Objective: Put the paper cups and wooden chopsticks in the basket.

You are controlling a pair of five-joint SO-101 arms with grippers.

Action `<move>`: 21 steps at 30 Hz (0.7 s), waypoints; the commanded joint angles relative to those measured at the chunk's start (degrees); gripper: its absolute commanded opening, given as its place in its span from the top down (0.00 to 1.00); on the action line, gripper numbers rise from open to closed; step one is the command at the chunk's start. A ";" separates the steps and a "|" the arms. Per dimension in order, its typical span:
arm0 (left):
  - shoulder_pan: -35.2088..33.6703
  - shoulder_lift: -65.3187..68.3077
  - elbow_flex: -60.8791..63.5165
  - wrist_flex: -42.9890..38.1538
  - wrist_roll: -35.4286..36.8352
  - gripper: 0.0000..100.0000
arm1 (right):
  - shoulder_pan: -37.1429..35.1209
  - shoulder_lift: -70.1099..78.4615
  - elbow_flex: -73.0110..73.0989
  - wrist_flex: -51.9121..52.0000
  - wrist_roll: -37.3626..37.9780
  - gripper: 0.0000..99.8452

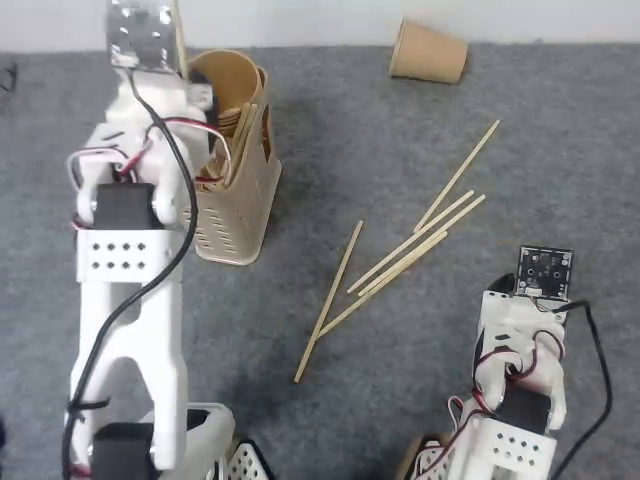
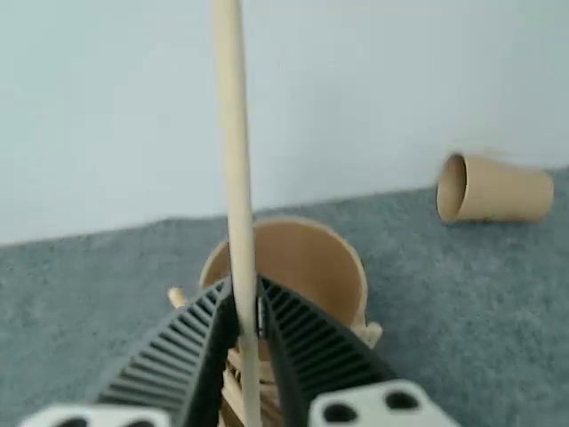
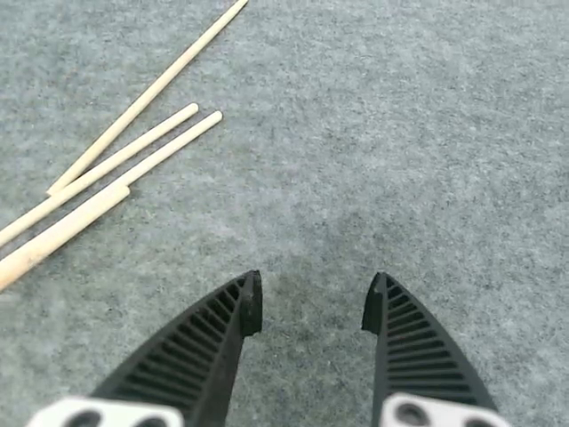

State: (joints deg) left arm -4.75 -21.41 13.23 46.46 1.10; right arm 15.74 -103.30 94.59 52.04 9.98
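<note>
My left gripper (image 2: pixel 247 307), black and ribbed, has its jaws pressed onto a thin, pale wooden chopstick (image 2: pixel 233 133), which stands upright between them. Directly below those jaws, a brown paper cup (image 2: pixel 298 258) stands inside the beige slotted plastic basket (image 1: pixel 243 212), with more chopsticks (image 1: pixel 243 120) tucked in beside the cup. Beyond the jaws and off to one side, a second brown paper cup (image 2: pixel 493 189) lies on its side on the grey carpet (image 1: pixel 400 130), near the pale wall (image 2: pixel 400 71). My right gripper (image 3: pixel 311 304) hangs low over bare carpet, its jaws spread apart and holding nothing. Ahead of them and to one side lie several loose wooden chopsticks (image 3: pixel 124 151) in a scattered, overlapping bunch, well apart from the basket.
</note>
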 commanded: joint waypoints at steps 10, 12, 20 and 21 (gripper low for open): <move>-2.90 -8.35 1.98 0.00 5.71 0.74 | -2.15 -0.57 -1.14 -0.66 1.05 0.80; -2.90 -11.16 3.12 0.00 5.71 0.74 | -2.15 -0.57 -1.14 -0.66 1.14 0.80; -8.09 -17.85 8.75 16.70 7.12 0.74 | -2.51 -0.04 -5.10 3.56 5.27 0.79; -9.49 -18.20 10.42 18.37 7.21 0.74 | -2.68 -0.04 -6.51 5.23 5.27 0.80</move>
State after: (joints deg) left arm -11.16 -37.23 21.76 59.21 7.34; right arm 13.54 -103.30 93.71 54.33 13.93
